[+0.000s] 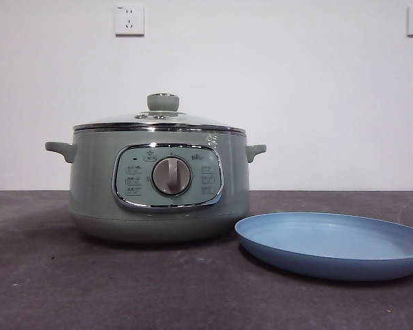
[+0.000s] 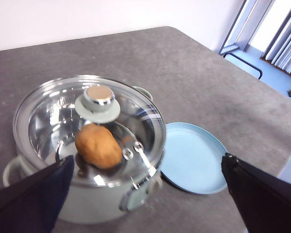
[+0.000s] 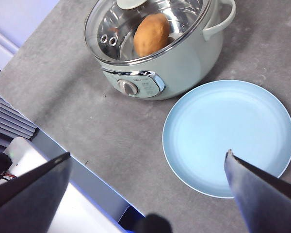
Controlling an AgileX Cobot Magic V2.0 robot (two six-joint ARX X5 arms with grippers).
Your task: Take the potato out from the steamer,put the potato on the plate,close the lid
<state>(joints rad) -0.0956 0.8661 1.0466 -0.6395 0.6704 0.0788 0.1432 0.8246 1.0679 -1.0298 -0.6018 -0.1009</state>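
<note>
The potato (image 2: pixel 98 146), an oval tuber with orange-brown, faintly mottled skin, lies inside the steamer (image 1: pixel 158 182), seen through the glass lid (image 1: pixel 160 121) in both wrist views. The lid sits closed on the pot, its chrome rim level all round and its pale green knob (image 1: pixel 163 102) upright at the centre; two small chrome-ringed vents show in the glass. The steamer is a round sage-green pot with a handle on each side, standing on a dark grey table (image 1: pixel 69 275). Its chrome-framed panel (image 1: pixel 168 177) carries a silver dial ringed by small printed symbols and characters, too small to read; a faint mark near the pot's upper right front is likewise illegible. Just beside the pot, on the side to the right in the front view, lies the matte blue plate (image 1: pixel 334 244), bare and flat on the table. The left gripper (image 2: pixel 145 194) is held back from the pot, jaws spread wide and holding nothing. The right gripper (image 3: pixel 148 189) is held back from the plate, jaws likewise parted and holding nothing. Two wall sockets (image 1: pixel 129 20) are set in the white wall behind
</note>
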